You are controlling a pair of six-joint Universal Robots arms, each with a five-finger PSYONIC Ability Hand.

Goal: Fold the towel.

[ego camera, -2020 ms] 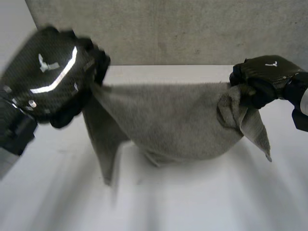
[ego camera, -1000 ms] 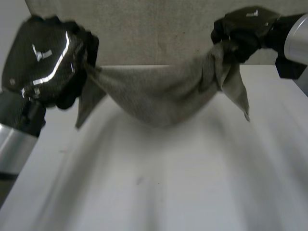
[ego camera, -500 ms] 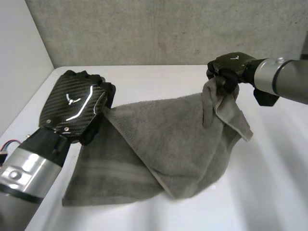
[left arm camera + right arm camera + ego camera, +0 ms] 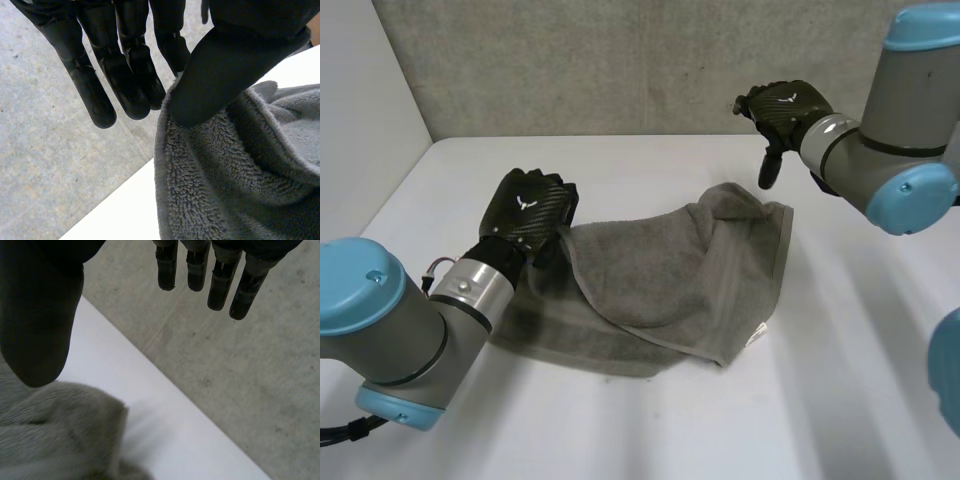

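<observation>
- White tabletop under a grey concrete back wall carries the whole job
- At the left, the left hand holds the left edge of the grey terry towel; its fingers are straight and close together, pointing past the hem, and its thumb touches that hem; I see the hem caught between thumb and fingers, so I read it as pinching there, not resting
- Beyond the towel's far right corner the right hand hangs above the table, fingers straight, thumb held wide of them, holding nothing and clear of the cloth
- Between the two hands the towel lies on the table with one layer thrown slantwise over the other; the lower layer shows along the near left, and the far right corner is heaped in a ridge
- Judged from that, the step in hand is regrasping to spread the towel, which is bunched and not yet folded
- To do it well, the left hand should keep its edge pinched while the right hand comes down onto the ridge and grasps it to spread it outward toward the right edge
- Hems should be lined up before any crease is pressed, since a crease over the slant would likely carry the skew into each later fold
- Terry cloth probably drags on itself, so a full grip should serve better than a fingertip tug
</observation>
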